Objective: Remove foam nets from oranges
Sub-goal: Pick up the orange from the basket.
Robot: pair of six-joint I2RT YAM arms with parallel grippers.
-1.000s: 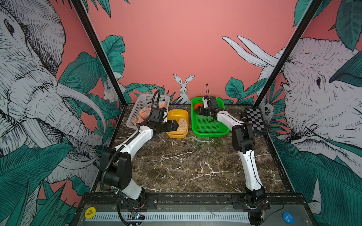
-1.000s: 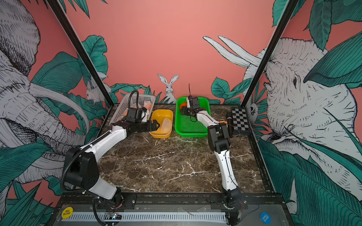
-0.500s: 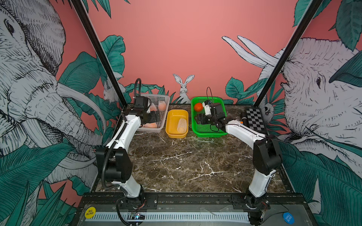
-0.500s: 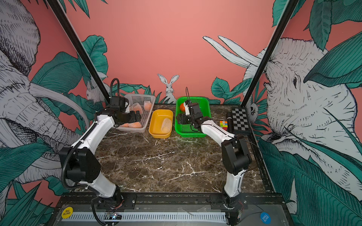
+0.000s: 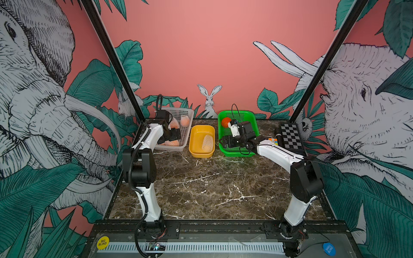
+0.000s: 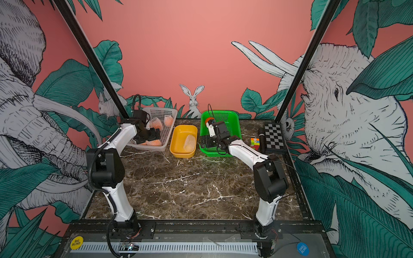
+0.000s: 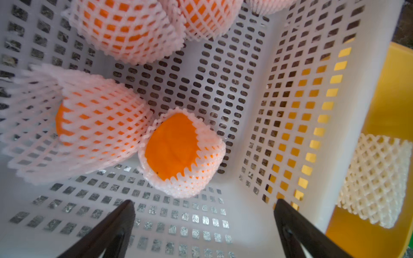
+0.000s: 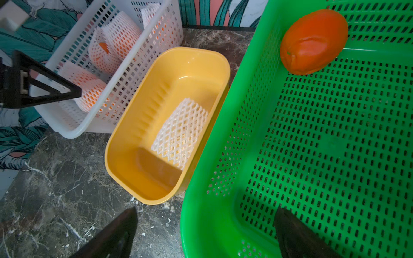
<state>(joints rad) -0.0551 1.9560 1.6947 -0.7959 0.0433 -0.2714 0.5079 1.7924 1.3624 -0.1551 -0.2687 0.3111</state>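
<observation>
Right now your left jaws are spread wide and hold nothing, hanging over the white basket [image 5: 185, 134], which sits left of centre in both top views. Several netted oranges [image 7: 125, 29] lie in it. The nearest netted orange [image 7: 172, 145] sits just ahead of the jaw tips, its net [image 7: 210, 147] slid partly off the fruit. Your right jaws are also spread and empty, with one tip over the marble surface [image 8: 55, 178] and the other over the green basket [image 5: 250, 118], right of centre. One bare orange [image 5: 225, 121] rests in that basket's far corner. Between the two baskets, the yellow tub [image 5: 196, 138] holds one empty net [image 5: 207, 143].
</observation>
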